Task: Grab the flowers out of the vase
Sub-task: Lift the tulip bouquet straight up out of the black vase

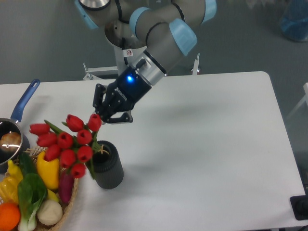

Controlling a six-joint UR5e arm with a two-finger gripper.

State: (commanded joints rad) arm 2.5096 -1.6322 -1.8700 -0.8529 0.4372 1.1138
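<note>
The flowers (67, 144), a bunch of red tulips with green stems, stand in the vase (109, 168) and lean out to the left over the basket. The vase is a short dark grey ribbed cylinder, upright on the white table near the front left. My gripper (109, 117) hangs just above and to the right of the topmost tulip, pointing down-left. Its jaws stand apart and hold nothing. The stems inside the vase are hidden.
A wicker basket (72, 202) of vegetables sits at the front left corner, below the tulip heads. A pot with a blue handle (26, 98) stands at the left edge. The table's front edge runs close below the vase.
</note>
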